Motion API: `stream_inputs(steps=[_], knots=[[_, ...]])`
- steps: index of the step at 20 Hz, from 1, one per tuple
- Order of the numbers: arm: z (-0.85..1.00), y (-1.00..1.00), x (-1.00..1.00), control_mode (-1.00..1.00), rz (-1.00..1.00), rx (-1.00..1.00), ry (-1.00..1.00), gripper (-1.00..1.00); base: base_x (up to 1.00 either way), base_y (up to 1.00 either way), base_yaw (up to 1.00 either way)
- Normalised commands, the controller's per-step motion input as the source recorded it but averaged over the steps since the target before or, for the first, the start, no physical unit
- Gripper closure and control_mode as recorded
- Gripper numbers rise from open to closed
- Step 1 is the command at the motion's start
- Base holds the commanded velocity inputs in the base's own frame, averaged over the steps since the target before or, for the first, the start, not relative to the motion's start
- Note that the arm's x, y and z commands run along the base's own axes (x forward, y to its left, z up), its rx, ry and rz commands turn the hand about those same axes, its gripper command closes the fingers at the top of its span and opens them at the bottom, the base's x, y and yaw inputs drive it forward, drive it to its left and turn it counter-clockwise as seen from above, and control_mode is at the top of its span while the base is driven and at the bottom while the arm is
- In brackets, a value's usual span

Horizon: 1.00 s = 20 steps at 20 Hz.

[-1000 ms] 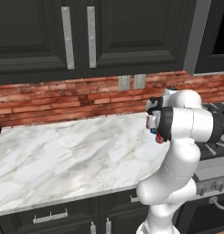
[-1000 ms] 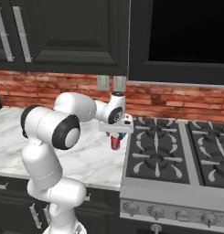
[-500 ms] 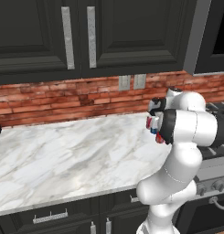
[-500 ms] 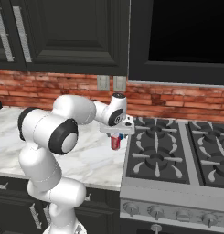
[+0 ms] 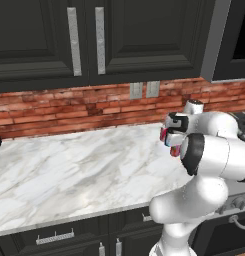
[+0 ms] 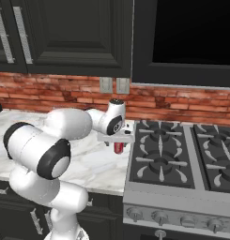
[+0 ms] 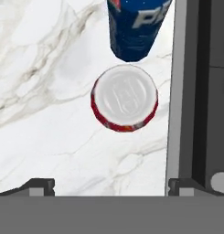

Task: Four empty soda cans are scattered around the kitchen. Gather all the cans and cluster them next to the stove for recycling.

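Counter [image 5: 69,165], white marble, ran from far left up to the stove [image 6: 182,164] on the right; brick backsplash behind, dark cabinets above.

Gripper [image 7: 111,185] hung over the counter's right end, pointing straight down, jaws spread wide w/ nothing between them. Hand empty, released.

Below it, in hand view: red can [image 7: 125,98] upright on the marble, silver top facing the camera. Blue can [image 7: 137,27] upright just beside it, nearly touching; couldn't tell if they actually touch. Both sat just beside the stove's steel edge. Right base view showed the red can [image 6: 118,148] under the hand, close to the stove's left side.

So three cans looked clustered by the stove; fourth not located in these frames.

Handling, my read: empty cans = very light, thin-walled, smooth. Easy to tip w/ a brush of a finger, easy to dent if squeezed hard, prob. slippery. Best hold: pads on opposite sides of the round body, mid-height, from above, light squeeze. W/ the blue can so near, fingers should straddle on the free sides.
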Motion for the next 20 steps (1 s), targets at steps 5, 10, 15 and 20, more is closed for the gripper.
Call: stream_inputs(steps=[5,10,15,20], knots=[[0.03,0.83,-0.58,-1.0,0.0,-0.06,-0.05,-1.0,0.0,0.0,0.0],[0.15,0.62,-0.31,-1.0,0.0,-0.02,-0.01,-1.0,0.0,0.0,0.0],[0.29,0.32,-0.15,-1.0,0.0,0.0,0.0,-1.0,0.0,0.0,0.0],[0.23,0.32,-0.12,-1.0,0.0,0.0,0.0,-1.0,0.0,0.0,0.0]])
